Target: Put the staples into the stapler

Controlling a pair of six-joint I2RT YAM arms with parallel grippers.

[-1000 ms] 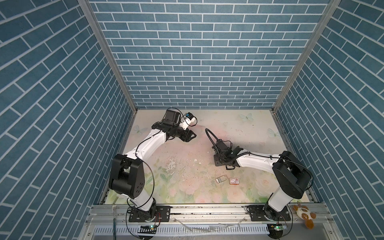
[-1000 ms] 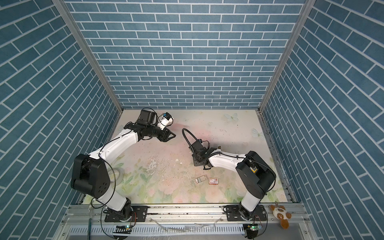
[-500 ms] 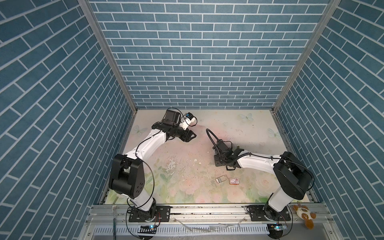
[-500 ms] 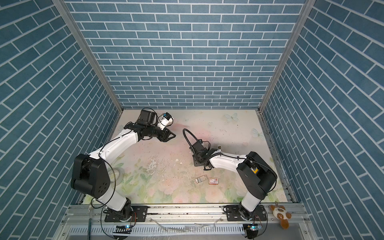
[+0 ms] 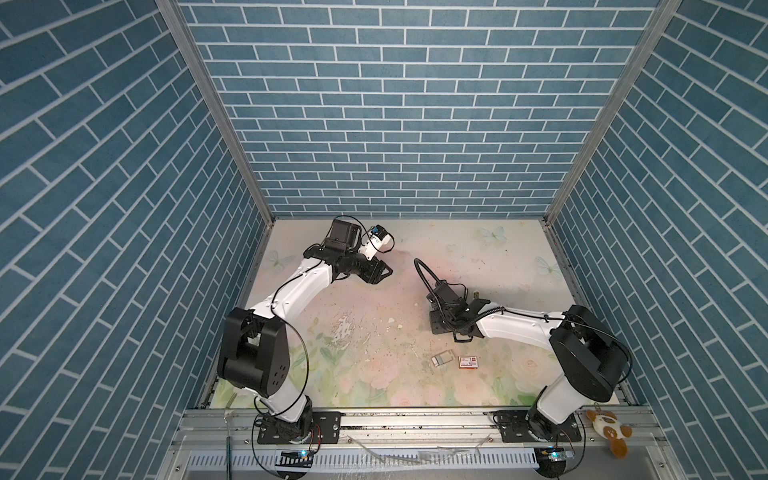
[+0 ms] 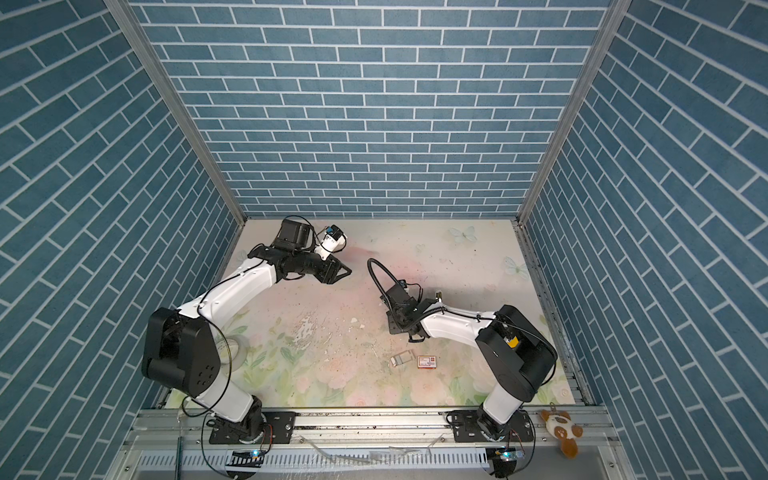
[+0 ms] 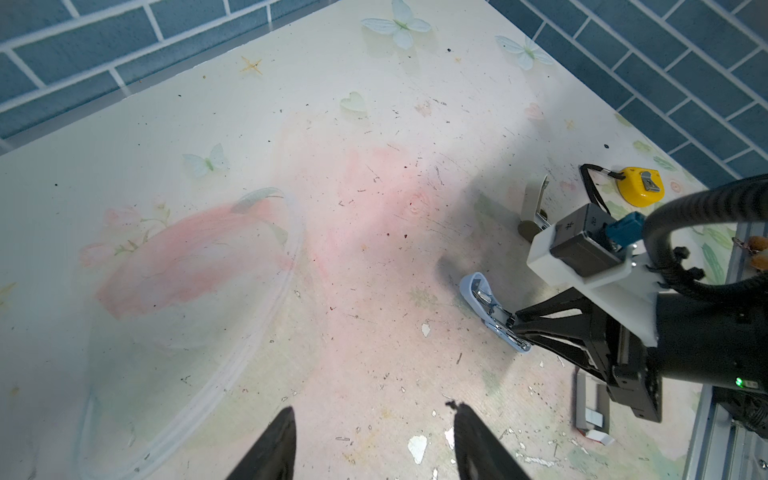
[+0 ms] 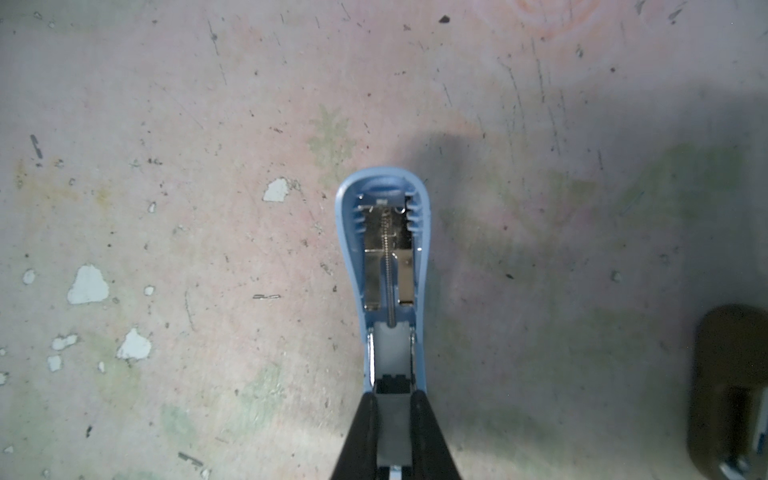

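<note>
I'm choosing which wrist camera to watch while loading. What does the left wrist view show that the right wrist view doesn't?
Only the left wrist view: the open left gripper, the yellow tape measure and the right arm's wrist camera. Only the right wrist view: close up, the thin spring running down the metal channel inside the stapler. Both: that blue stapler, the right gripper's fingertips at its channel, and the worn floral table.

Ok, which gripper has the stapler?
Neither: the right gripper's jaws are clamped on the staple strip, not on the blue stapler. The left gripper is open, holding nothing.
</note>
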